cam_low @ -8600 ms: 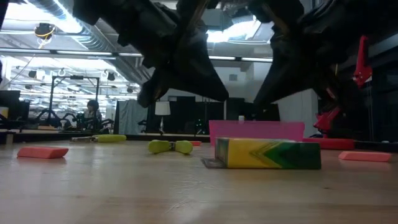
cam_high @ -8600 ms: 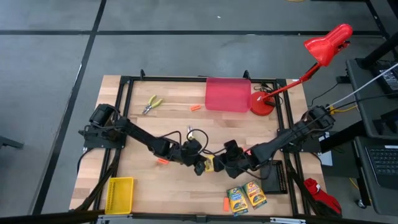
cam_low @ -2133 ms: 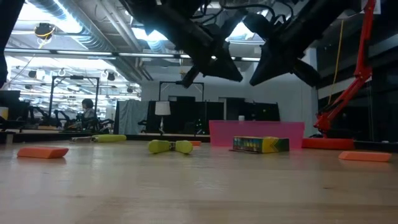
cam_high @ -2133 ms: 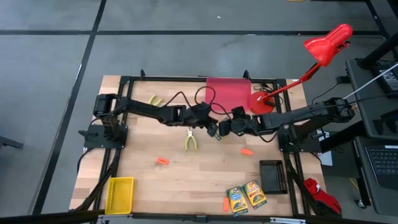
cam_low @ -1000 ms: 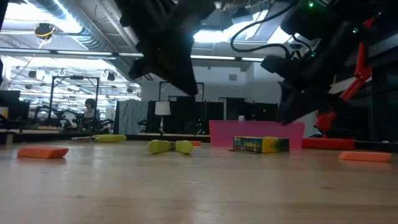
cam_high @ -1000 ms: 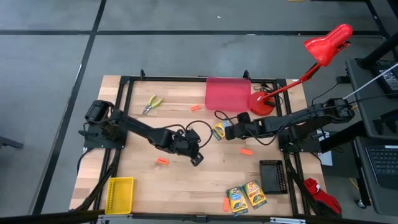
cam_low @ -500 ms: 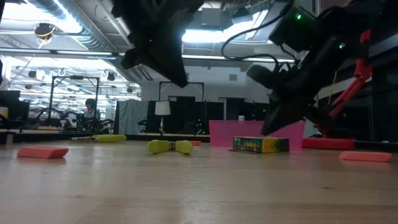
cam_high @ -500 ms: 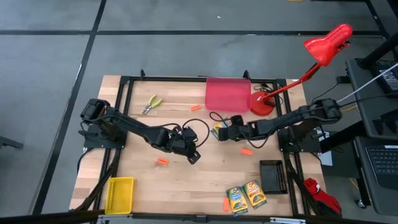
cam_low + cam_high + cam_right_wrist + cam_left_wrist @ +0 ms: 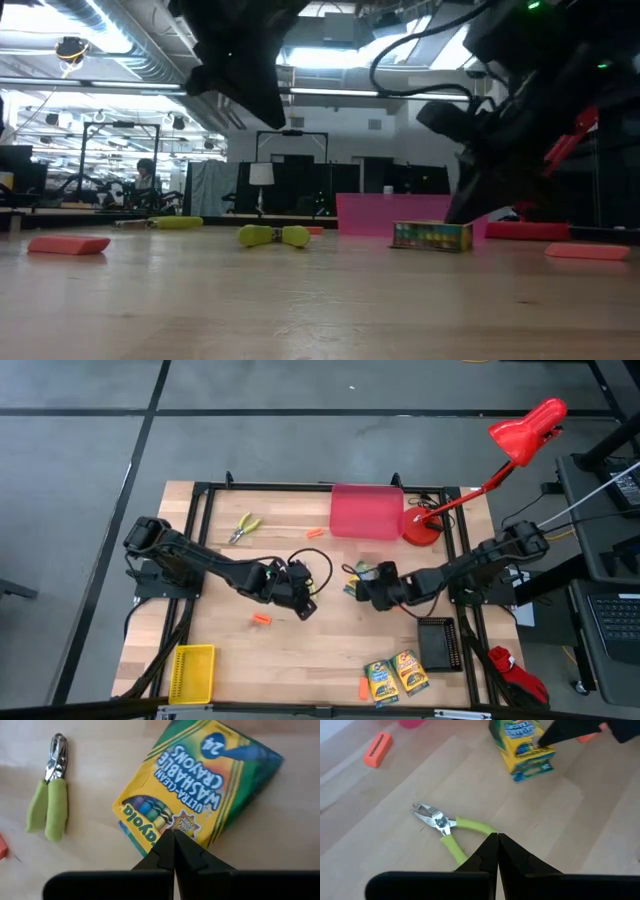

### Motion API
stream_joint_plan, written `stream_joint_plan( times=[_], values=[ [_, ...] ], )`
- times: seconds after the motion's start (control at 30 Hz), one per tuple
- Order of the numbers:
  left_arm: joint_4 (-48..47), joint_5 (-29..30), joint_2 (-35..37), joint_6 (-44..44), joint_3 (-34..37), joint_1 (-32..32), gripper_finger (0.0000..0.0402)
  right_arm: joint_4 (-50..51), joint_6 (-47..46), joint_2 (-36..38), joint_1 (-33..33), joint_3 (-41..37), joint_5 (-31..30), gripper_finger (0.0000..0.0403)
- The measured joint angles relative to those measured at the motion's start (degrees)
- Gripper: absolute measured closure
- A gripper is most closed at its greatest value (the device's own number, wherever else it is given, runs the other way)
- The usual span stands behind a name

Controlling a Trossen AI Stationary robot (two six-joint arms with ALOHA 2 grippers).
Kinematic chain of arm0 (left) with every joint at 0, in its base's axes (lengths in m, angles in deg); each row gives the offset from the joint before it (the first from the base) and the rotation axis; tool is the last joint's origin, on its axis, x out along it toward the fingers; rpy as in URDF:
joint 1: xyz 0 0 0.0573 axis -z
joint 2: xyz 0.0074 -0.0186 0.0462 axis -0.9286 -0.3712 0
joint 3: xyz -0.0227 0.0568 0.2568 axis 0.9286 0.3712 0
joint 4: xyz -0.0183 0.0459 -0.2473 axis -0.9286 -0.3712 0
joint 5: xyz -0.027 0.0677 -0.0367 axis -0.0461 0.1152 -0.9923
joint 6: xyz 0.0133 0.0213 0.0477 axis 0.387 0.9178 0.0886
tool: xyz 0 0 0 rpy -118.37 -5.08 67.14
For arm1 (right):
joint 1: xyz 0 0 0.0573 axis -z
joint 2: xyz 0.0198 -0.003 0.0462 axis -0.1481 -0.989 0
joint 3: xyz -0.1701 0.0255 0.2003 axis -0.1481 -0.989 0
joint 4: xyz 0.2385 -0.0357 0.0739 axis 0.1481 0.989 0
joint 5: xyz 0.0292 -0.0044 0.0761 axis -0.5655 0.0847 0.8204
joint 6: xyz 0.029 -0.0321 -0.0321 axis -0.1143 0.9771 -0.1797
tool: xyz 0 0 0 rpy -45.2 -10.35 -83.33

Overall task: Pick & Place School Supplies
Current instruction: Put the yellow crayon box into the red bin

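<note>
Crayola crayon box [image 9: 200, 790] lay flat on the wooden table [image 9: 300, 650], just ahead of the right gripper [image 9: 173, 840], whose fingers were pressed together with nothing between them; their tips sat at the box's near edge, and whether they touched it could not be told. From above, that gripper [image 9: 362, 588] was near the table's middle, the same box [image 9: 352, 572] just beside it, in front of the red bin [image 9: 367, 512]. In the low view the box [image 9: 432, 236] rested on the wood under the right arm.

One pair of pliers [image 9: 451, 831] with yellow-green handles lay just beyond the left gripper [image 9: 497, 840], which was also clenched empty, hovering above the handles. From above, the left gripper [image 9: 303, 607] was left of the right one, well apart from the second pliers [image 9: 243, 528] near the table's far left. An orange stick [image 9: 261, 620] lay just to the left gripper's near side; another [image 9: 315, 533] lay beside the red bin. Two more crayon boxes [image 9: 396, 676] sat at the near right edge beside the black bin [image 9: 437, 643], and the yellow bin [image 9: 192, 672] stood at the near left corner.
</note>
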Motion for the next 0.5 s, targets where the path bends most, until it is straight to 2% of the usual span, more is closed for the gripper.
stream_joint_plan(
  times=[0.27, 0.5],
  values=[
    [-0.2, 1.0, 0.0, 0.0, 0.0, 1.6, 0.0398, 1.7, -12.0, 2.1, -6.0, 0.0, -13.5, 0.0402],
    [-0.3, 1.0, 0.0, 0.0, 0.0, 2.7, 0.0398, 5.6, -16.4, 2.3, -5.9, 0.0, -14.1, 0.0403]
  ],
)
